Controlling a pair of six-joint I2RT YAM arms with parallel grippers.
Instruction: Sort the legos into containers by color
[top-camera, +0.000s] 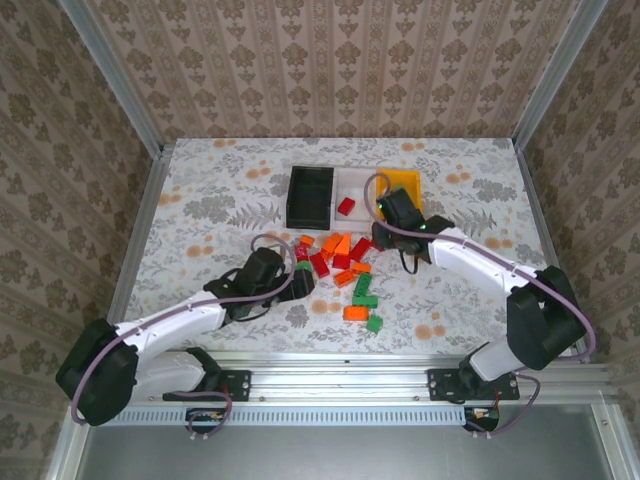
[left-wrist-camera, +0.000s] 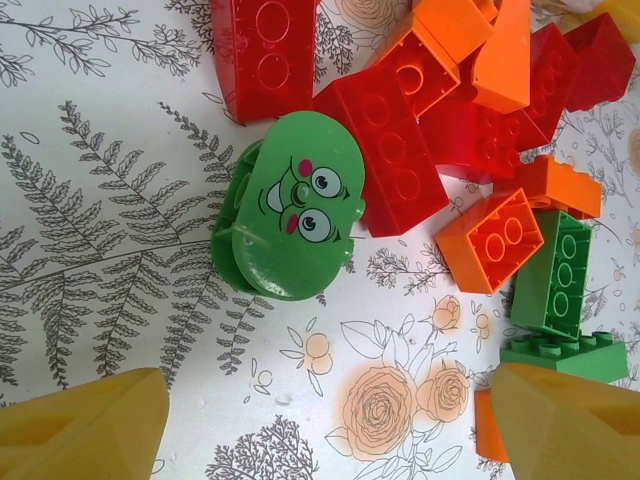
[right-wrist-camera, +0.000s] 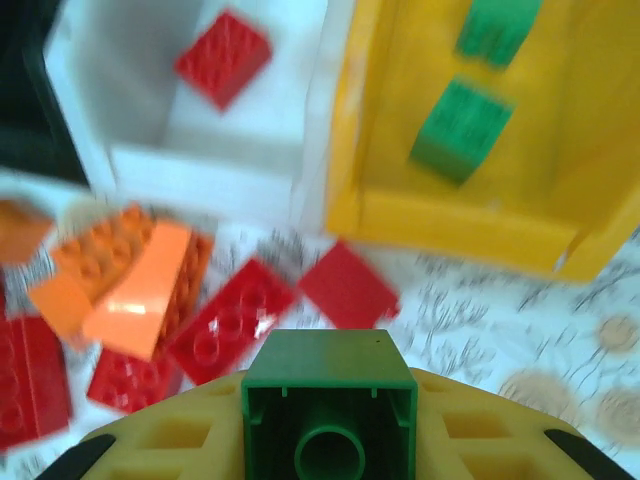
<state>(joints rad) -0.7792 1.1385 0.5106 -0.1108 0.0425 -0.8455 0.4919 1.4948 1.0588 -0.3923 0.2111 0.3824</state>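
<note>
The legos (top-camera: 340, 265) lie in a loose pile of red, orange and green bricks in front of the containers. The black bin (top-camera: 310, 195), white bin (top-camera: 352, 185) and yellow bin (top-camera: 405, 180) stand in a row. My right gripper (right-wrist-camera: 330, 425) is shut on a green brick (right-wrist-camera: 330, 365), just short of the yellow bin (right-wrist-camera: 470, 225), which holds two green bricks (right-wrist-camera: 462, 130). A red brick (right-wrist-camera: 222, 57) lies in the white bin (right-wrist-camera: 200, 165). My left gripper (left-wrist-camera: 330, 430) stands open over bare cloth, near a round green piece with a face (left-wrist-camera: 290, 205).
Red bricks (left-wrist-camera: 385, 150), orange bricks (left-wrist-camera: 490, 240) and green bricks (left-wrist-camera: 555, 275) crowd the cloth ahead of the left gripper. The right gripper (top-camera: 388, 232) hovers at the pile's far right and the left gripper (top-camera: 303, 281) at its near left. Metal rails edge the table.
</note>
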